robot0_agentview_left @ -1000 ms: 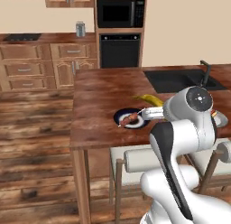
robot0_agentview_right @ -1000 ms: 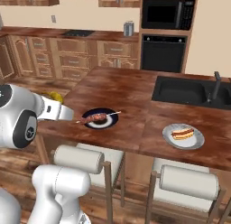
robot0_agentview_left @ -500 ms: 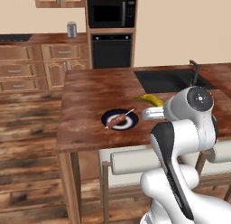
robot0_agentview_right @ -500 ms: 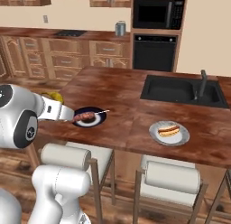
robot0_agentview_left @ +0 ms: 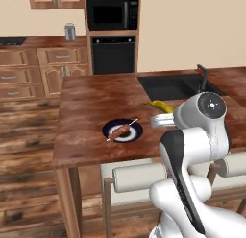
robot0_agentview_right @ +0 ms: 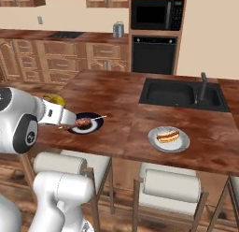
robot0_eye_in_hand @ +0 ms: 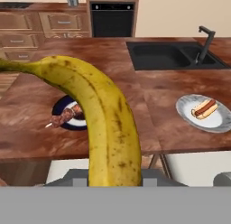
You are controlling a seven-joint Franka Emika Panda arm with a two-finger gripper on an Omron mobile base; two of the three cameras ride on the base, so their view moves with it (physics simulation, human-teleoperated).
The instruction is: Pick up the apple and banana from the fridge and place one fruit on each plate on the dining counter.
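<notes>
Banana (robot0_eye_in_hand: pixel 106 123) gripped (one); two plates (robot0_eye_in_hand: pixel 67 114), seemingly.

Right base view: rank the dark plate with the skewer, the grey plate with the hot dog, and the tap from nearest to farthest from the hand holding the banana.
The hand, shut on the banana, sits at the counter's left edge.
1. Dark plate with the skewer: just right of the hand.
2. Grey plate with the hot dog: farther right, near the front edge.
3. Tap: far right, at the sink.
</notes>
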